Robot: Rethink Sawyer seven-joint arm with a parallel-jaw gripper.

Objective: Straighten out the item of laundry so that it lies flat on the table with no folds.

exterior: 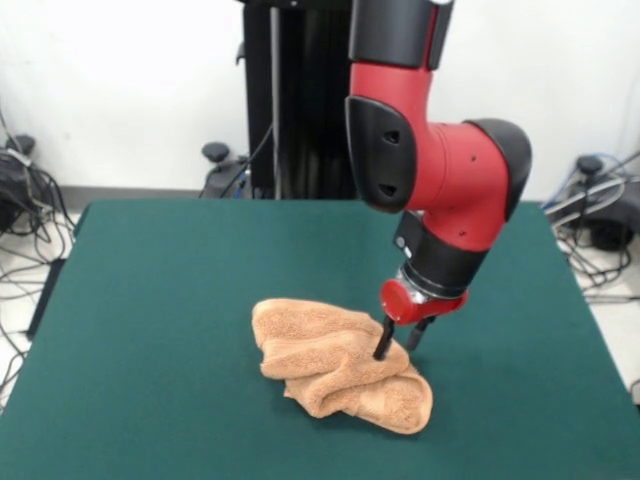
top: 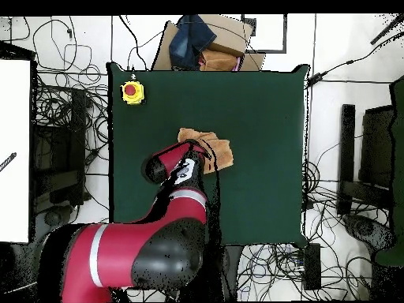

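Observation:
The item of laundry (exterior: 335,365) is a peach-orange towel, crumpled into thick folds a little right of the middle of the green table (exterior: 170,300). My gripper (exterior: 398,342) points down at the towel's upper right edge and is open. One dark finger (exterior: 383,344) presses into the cloth and the other hangs just beside it. In the overhead view the towel (top: 219,150) shows only partly, because the red arm (top: 177,170) covers its near side.
A yellow box with a red button (top: 132,91) sits at one corner of the table (top: 260,102). Beyond the far edge lie a cardboard box (top: 225,55) and a dark cloth (top: 193,39). Cables cover the floor on both sides.

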